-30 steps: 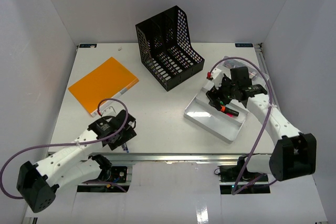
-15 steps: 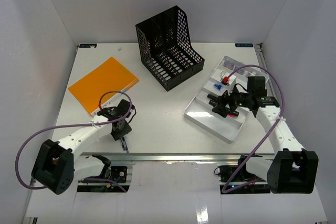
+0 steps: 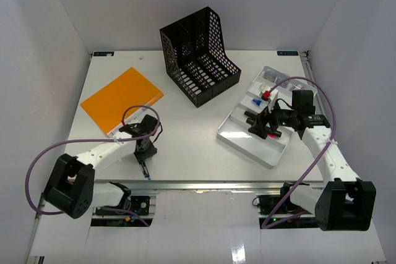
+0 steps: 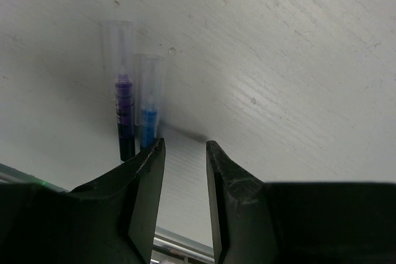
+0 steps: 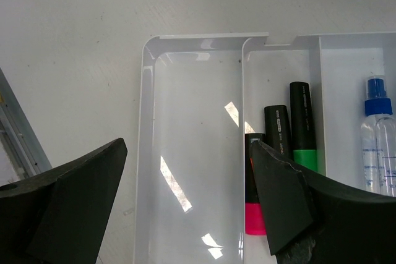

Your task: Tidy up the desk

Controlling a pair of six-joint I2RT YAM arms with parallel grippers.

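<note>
The desk is a white tabletop with an aluminium rail along its near edge. My left gripper is low over the desk near the rail. In the left wrist view its jaws stand a little apart with nothing between them. A purple pen and a blue pen, both with clear caps, lie side by side just beyond its left fingertip. My right gripper hovers wide open and empty over the silver tray's long bare compartment.
An orange folder lies at the left. A black file holder stands at the back centre. The tray holds a pink highlighter, a green one, a black marker and a small spray bottle.
</note>
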